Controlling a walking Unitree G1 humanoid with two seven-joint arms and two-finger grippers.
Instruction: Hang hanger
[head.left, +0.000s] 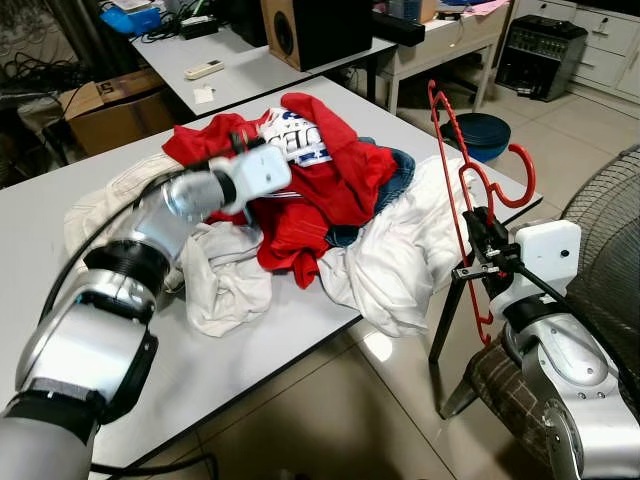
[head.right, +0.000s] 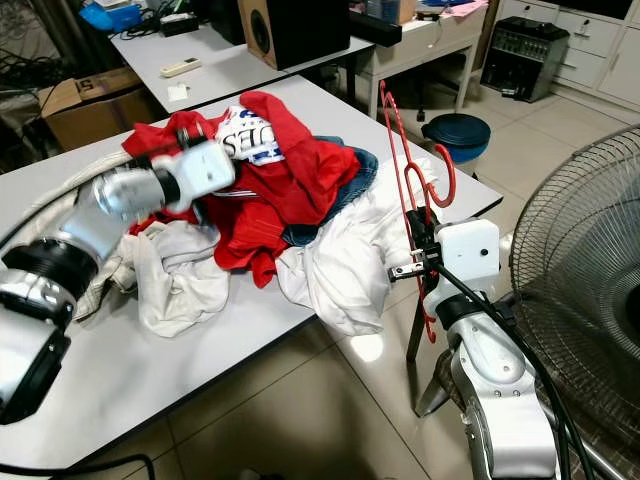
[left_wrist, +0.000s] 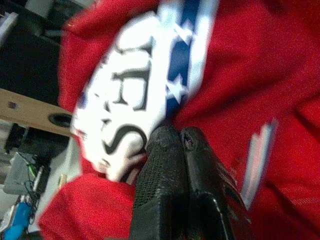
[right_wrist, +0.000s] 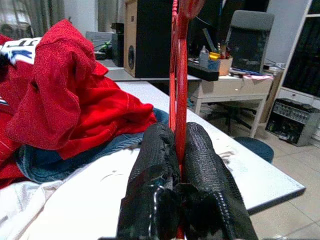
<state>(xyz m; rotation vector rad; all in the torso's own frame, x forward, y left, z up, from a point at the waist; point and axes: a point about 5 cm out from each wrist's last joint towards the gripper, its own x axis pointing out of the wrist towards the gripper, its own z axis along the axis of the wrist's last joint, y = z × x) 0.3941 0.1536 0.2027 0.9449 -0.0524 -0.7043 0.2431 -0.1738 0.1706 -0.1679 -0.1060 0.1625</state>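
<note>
The right hand is clamped on a red plastic hanger, held upright off the white table's right edge, long axis near vertical, hook curling rightward. The left hand, fingers pressed together, is empty, just over the red printed shirt atop the clothes pile.
</note>
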